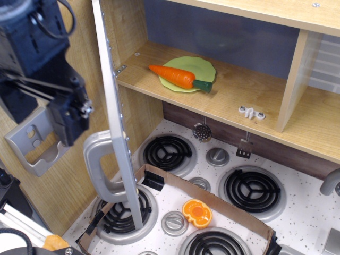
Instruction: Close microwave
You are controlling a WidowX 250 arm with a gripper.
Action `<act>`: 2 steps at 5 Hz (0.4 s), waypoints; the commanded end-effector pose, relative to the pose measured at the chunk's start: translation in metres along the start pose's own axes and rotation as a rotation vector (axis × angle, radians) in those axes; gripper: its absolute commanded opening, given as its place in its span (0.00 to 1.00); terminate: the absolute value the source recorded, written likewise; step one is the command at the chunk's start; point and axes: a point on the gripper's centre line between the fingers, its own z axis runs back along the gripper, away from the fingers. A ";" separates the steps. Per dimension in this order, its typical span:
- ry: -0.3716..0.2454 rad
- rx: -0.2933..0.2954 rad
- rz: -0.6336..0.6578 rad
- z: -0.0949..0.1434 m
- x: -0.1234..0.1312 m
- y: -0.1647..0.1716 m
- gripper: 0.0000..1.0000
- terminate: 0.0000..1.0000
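The microwave door [114, 106] stands wide open, seen edge-on, with its curved silver handle [98, 167] on the left face. The open cavity holds a green plate [199, 68] with an orange carrot [175, 76] on it. My gripper [68, 114] is a dark blue-black block to the left of the door, outside it, a little above the handle and apart from it. Its fingers are not distinguishable, so open or shut is unclear.
A small grey wall bracket [34, 146] is on the wooden side panel behind the gripper. Below is a toy stove [297, 212] with black burners, silver knobs, an orange object [196, 212] and a cardboard strip [212, 199]. A white clip [251, 112] lies on the shelf.
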 end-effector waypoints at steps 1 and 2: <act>-0.030 -0.029 -0.037 -0.020 0.021 -0.014 1.00 0.00; -0.038 -0.040 -0.062 -0.024 0.041 -0.028 1.00 0.00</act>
